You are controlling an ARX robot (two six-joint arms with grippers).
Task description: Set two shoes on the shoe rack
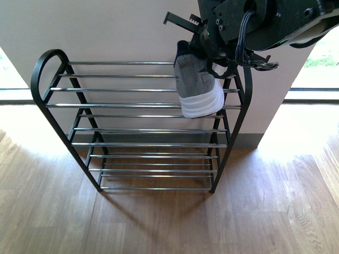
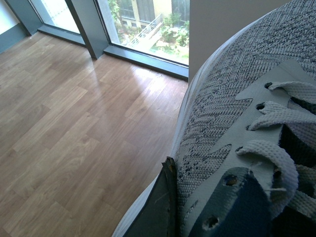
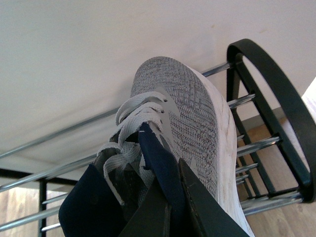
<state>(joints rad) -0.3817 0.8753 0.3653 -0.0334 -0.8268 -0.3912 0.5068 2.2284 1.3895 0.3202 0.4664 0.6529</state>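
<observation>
Front view: black metal-framed shoe rack with thin chrome bars [image 1: 132, 105] stands on the wood floor [image 1: 159, 227] against the wall. The right claw [image 1: 204, 53] comes in from above at the rack's right end. It holds a grey knit sneaker with white sole [image 1: 198, 87] by the heel collar, heel up and toe hanging steeply down over the top tier. Can't tell whether the toe touches the bars.

Left wrist view: a second grey knit sneaker [image 2: 222, 113] fills the frame, well above the floor. The left claw [image 2: 207, 217] looks clamped on its collar, though only one dark finger [image 2: 165, 202] is clear.

Right wrist view: claw fingers pinch the navy collar lining tight, and the bars and the end loop sit close under the shoe.

To do the step well, I'd level the shoe first. The sole should lie flat across at least two bars, near the right end so there's room for the other shoe. Release only once it's seated, since thin bars let a tilted toe slip through.
</observation>
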